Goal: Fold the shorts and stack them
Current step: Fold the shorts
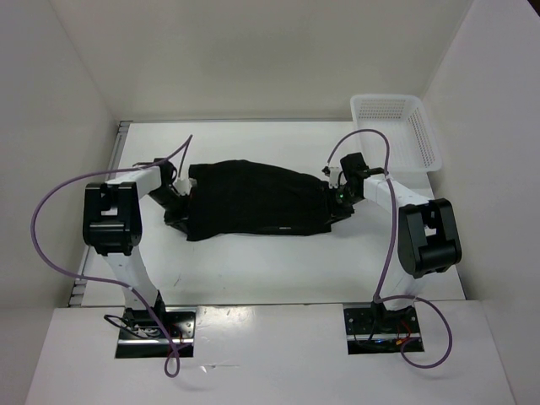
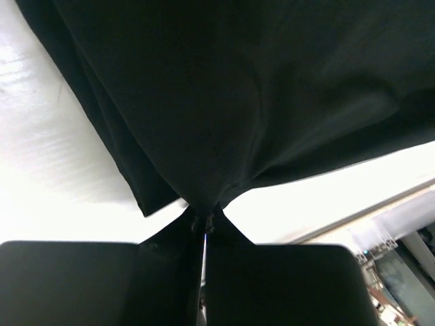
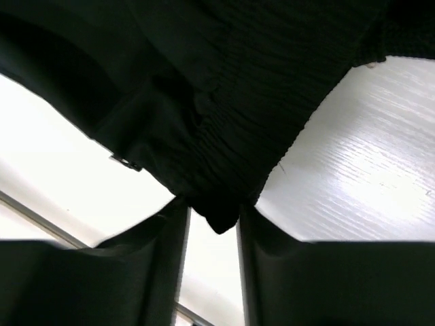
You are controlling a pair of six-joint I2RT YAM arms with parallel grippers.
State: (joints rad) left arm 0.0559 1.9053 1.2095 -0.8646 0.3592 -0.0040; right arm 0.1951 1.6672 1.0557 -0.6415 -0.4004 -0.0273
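Note:
The black shorts (image 1: 253, 201) are stretched flat across the middle of the white table (image 1: 253, 270), spread left to right. My left gripper (image 1: 184, 201) is at their left edge. In the left wrist view its jaws (image 2: 202, 214) are closed to a thin slit, pinching a gathered corner of the shorts (image 2: 238, 88). My right gripper (image 1: 333, 198) is at their right edge. In the right wrist view it (image 3: 212, 207) clamps a thick bunch of the ribbed waistband (image 3: 224, 88), with a tip of cloth hanging between the fingers.
A white plastic mesh basket (image 1: 396, 131) stands at the far right corner of the table. White walls enclose the table on the left, back and right. Purple cables loop from both arms.

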